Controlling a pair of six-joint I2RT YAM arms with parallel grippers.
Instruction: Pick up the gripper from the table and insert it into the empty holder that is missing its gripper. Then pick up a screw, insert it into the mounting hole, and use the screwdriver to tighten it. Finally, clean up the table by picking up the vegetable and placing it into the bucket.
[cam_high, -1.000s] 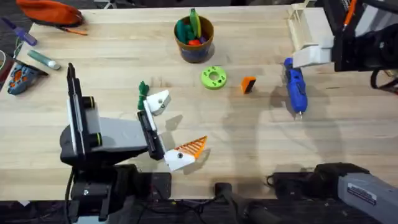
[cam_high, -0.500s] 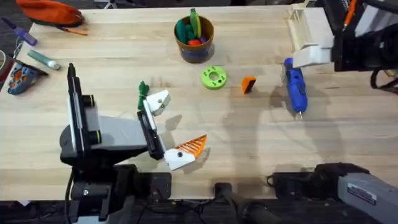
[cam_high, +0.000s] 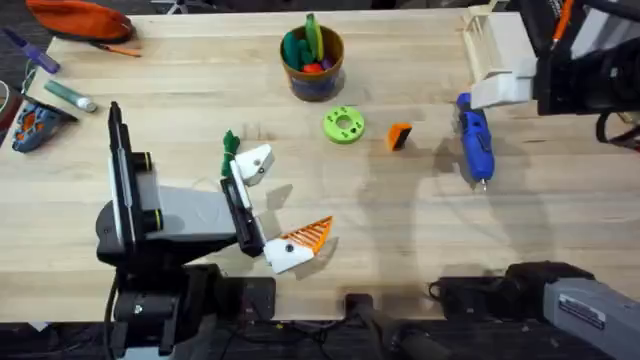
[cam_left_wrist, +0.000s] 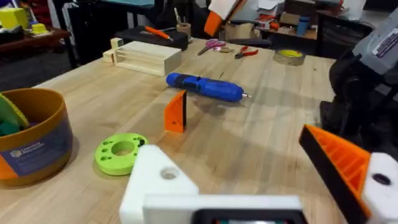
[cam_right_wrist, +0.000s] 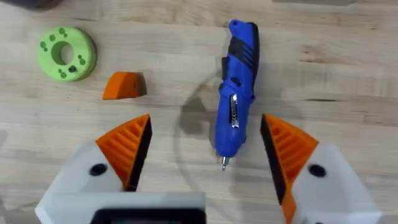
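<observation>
Blue screwdriver (cam_right_wrist: 236, 93) cylindrical | right gripper (cam_right_wrist: 205, 152) spread | left gripper (cam_high: 275, 205) spread, apparently 1 pad

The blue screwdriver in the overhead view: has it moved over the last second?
No. The screwdriver lies in the same place, right of the orange gripper and below the white tray.

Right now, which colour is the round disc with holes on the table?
The disc is bright green, clearest in the right wrist view.
</observation>
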